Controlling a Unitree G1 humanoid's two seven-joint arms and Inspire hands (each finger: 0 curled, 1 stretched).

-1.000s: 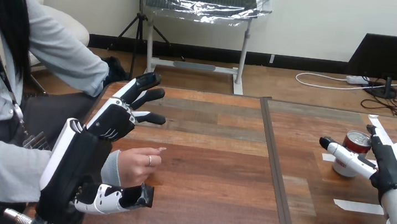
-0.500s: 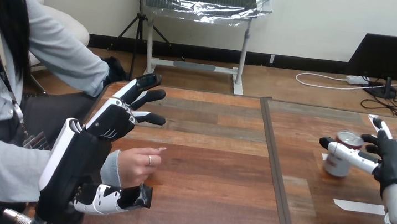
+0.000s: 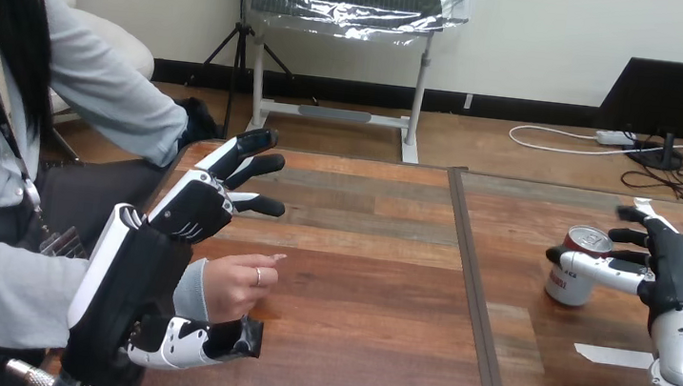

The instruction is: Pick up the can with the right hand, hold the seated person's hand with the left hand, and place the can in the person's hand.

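Observation:
A red and silver can (image 3: 575, 271) stands upright on the right half of the wooden table (image 3: 367, 282). My right hand (image 3: 676, 270) is closing around it: the thumb crosses the can's near side and the fingers (image 3: 628, 237) reach along its far side. At the left, the person's hand (image 3: 234, 283) rests on the table in a loose fist. My left hand (image 3: 189, 207) is open around it, apart from it. Its straight fingers spread beyond the fist and its thumb (image 3: 198, 341) lies on the near side by the wrist.
A dark seam (image 3: 473, 293) runs between the two tabletops. A strip of white tape (image 3: 612, 356) lies on the right half, in front of my right hand. The person's other arm comes in at the table's far left corner.
My right hand has closed in on the can, and the can has shifted to the left. The left hand and the person's hand have stayed still.

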